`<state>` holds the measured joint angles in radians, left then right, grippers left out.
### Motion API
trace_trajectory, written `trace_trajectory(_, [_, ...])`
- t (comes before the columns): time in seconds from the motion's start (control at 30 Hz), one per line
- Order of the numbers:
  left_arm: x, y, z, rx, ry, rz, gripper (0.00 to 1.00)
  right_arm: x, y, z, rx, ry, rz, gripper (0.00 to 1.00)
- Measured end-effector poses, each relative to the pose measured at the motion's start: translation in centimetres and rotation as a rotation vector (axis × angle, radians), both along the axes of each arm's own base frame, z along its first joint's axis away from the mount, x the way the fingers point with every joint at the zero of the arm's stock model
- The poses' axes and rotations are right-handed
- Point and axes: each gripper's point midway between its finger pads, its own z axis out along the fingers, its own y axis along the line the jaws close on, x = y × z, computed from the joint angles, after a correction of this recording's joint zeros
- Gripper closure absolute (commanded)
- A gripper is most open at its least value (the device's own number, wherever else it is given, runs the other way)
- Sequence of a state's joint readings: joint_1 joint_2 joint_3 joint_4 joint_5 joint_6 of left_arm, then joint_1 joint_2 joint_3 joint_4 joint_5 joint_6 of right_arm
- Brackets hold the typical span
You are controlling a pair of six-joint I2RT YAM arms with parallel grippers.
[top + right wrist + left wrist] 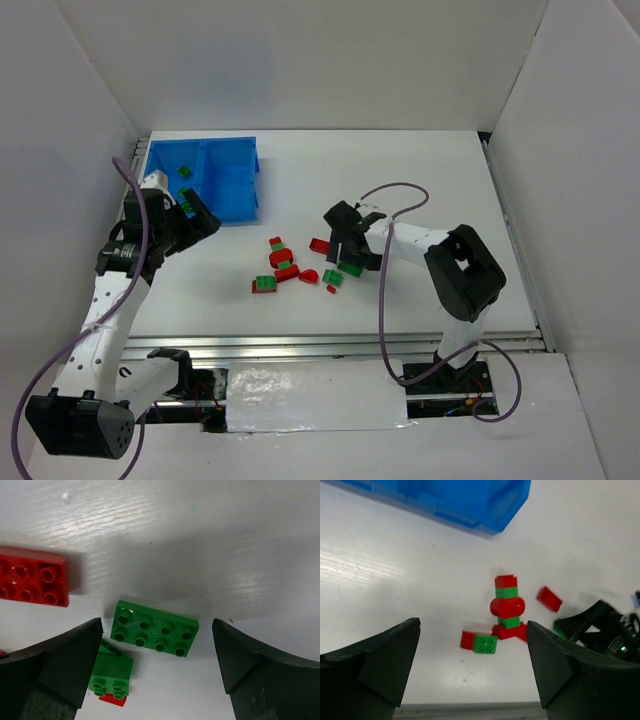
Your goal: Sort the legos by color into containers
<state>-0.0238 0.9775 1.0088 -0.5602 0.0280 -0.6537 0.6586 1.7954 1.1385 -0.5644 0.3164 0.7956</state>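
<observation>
The blue bin (228, 205) stands at the back left; a green lego (186, 172) lies in its left compartment. Red and green legos (287, 270) are scattered mid-table. My left gripper (200, 222) is open and empty, just in front of the bin. In the left wrist view (472, 665) it looks over a red and green cluster (507, 607) and a red-green pair (480, 642). My right gripper (345, 252) is open and empty, low over a green plate (154, 628), with its fingers on either side of the plate (157, 665). A small green brick (111, 675) lies by its left finger.
A red plate (32, 576) lies left of the green one. A lone red brick (549, 599) sits right of the cluster. White walls enclose the table on three sides. A metal rail (350, 345) runs along the near edge.
</observation>
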Motion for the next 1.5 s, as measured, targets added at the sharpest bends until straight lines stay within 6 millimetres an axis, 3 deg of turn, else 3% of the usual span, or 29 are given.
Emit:
trace_trajectory(0.13, [-1.6, -0.2, -2.4, 0.034, 0.066, -0.045, 0.0, 0.0, -0.5, -0.5, -0.017, 0.002, -0.051, 0.13])
trace_trajectory(0.17, [-1.8, -0.2, -2.5, 0.038, 0.067, -0.051, 0.01, 0.0, -0.6, -0.5, -0.018, -0.002, -0.063, 0.26])
trace_trajectory(0.2, [-1.9, -0.2, -2.5, 0.04, 0.064, -0.055, 0.0, 0.1, -0.6, -0.5, -0.017, -0.006, -0.073, 0.31])
trace_trajectory(0.33, [-2.1, -0.5, -2.3, 0.045, 0.053, -0.082, 0.0, 0.1, -0.9, -0.6, -0.013, -0.019, -0.102, 0.37])
trace_trajectory(0.4, [-2.2, -0.6, -2.3, 0.042, 0.052, -0.092, 0.01, 0.1, -0.8, -0.5, -0.01, -0.021, -0.106, 0.36])
trace_trajectory(0.5, [-2.2, -0.8, -2.3, 0.042, 0.052, -0.109, 0.01, 0.1, -0.8, -0.6, -0.006, -0.021, -0.107, 0.17])
trace_trajectory(0.73, [-2.3, -1.2, -2.3, 0.034, 0.048, -0.135, 0.01, -0.1, -0.5, -0.8, 0.009, -0.012, -0.103, 0.17])
trace_trajectory(0.77, [-2.3, -1.3, -2.3, 0.033, 0.048, -0.136, 0.0, -0.1, -0.5, -0.8, 0.009, -0.013, -0.103, 0.2])
trace_trajectory(0.8, [-2.3, -1.3, -2.3, 0.031, 0.048, -0.139, 0.01, -0.1, -0.6, -0.9, 0.007, -0.014, -0.104, 0.3])
trace_trajectory(0.87, [-2.3, -1.4, -2.2, 0.028, 0.047, -0.143, 0.0, -0.1, -0.8, -0.9, 0.004, -0.02, -0.11, 0.35])
trace_trajectory(0.97, [-2.3, -1.6, -2.4, 0.021, 0.046, -0.152, 0.01, -0.1, -0.9, -0.8, 0.013, -0.034, -0.12, 0.59])
trace_trajectory(1.0, [-2.3, -1.7, -2.5, 0.018, 0.047, -0.156, 0.01, -0.1, -0.9, -0.8, 0.017, -0.038, -0.122, 0.72])
trace_trajectory(1.13, [-2.4, -2.5, -2.8, -0.003, 0.046, -0.189, 0.0, -0.1, -1.0, -0.6, 0.025, -0.046, -0.134, 0.72])
trace_trajectory(1.23, [-2.4, -4.3, -3.1, -0.05, 0.025, -0.254, 0.0, 0.1, -1.0, -0.3, 0.03, -0.055, -0.143, 0.73])
trace_trajectory(1.33, [-2.7, -7.5, -3.6, -0.116, -0.001, -0.355, 0.01, 0.3, -1.2, 1.0, 0.04, -0.082, -0.163, 0.74])
trace_trajectory(1.4, [-3.0, -10.3, -3.7, -0.157, -0.035, -0.433, 0.01, 0.8, -0.9, 3.1, 0.072, -0.122, -0.176, 0.74])
trace_trajectory(1.5, [-4.3, -15.3, -3.6, -0.206, -0.063, -0.59, 0.01, 1.8, -0.1, 7.8, 0.169, -0.227, -0.2, 0.82])
